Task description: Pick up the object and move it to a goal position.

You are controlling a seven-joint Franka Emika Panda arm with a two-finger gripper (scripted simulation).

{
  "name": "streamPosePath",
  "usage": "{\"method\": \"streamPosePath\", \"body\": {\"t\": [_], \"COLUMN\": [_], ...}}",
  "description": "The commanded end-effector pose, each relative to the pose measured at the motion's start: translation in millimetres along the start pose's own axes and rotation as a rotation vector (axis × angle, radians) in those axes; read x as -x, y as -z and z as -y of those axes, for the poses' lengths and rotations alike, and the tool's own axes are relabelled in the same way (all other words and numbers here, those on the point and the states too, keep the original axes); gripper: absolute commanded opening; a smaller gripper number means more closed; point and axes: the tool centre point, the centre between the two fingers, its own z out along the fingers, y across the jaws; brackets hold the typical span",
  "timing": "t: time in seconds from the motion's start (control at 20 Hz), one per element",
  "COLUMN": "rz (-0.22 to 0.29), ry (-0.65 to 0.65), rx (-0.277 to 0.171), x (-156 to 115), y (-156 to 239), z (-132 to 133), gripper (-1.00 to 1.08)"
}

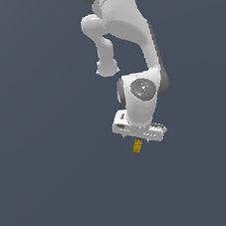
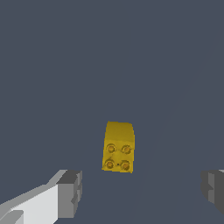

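Observation:
The object (image 1: 137, 146) is a tiny mustard-yellow block with several round studs, lying on the dark grey floor. In the exterior view it sits just below the white hand of my gripper (image 1: 140, 136). In the wrist view the object (image 2: 118, 146) lies past the fingertips, nearer the left finger than the right. My gripper (image 2: 142, 190) is open. Its grey pads (image 2: 70, 192) stand wide apart and touch nothing. The gripper is above the object and holds nothing.
The dark grey floor (image 1: 53, 182) is flat and uniform on all sides. The white arm (image 1: 126, 38) reaches down from the top of the exterior view. No goal marker shows in either view.

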Motion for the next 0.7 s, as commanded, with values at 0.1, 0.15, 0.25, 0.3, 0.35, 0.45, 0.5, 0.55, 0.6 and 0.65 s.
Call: {"method": "streamPosePath", "body": {"t": [0.1,0.15,0.25,0.3,0.35,0.45,0.5,0.55,0.6,0.65], "rz": [-0.004,-0.004,-0.005,-0.006,-0.006,-0.006,-0.006,-0.005,-0.005,-0.005], "ry": [-0.059,-0.068,-0.082,-0.087,-0.091,-0.096,-0.097,-0.092,-0.092,-0.092], "rx": [-0.003,-0.004,-0.004,-0.005,-0.005,-0.005,-0.005,-0.005,-0.005,-0.005], "x": [-2.2,-2.4,-2.8,-3.0,-3.1,-3.2,-3.2,-2.8,-2.8,-2.8], "y": [-8.8,-10.2,-12.5,-13.4,-14.0,-14.8,-14.9,-14.6,-15.0,-16.1], "z": [9.8,11.3,13.8,14.7,15.4,16.2,16.3,15.9,15.9,16.0], "gripper": [1.0,1.0,1.0,1.0,1.0,1.0,1.0,1.0,1.0,1.0]}}
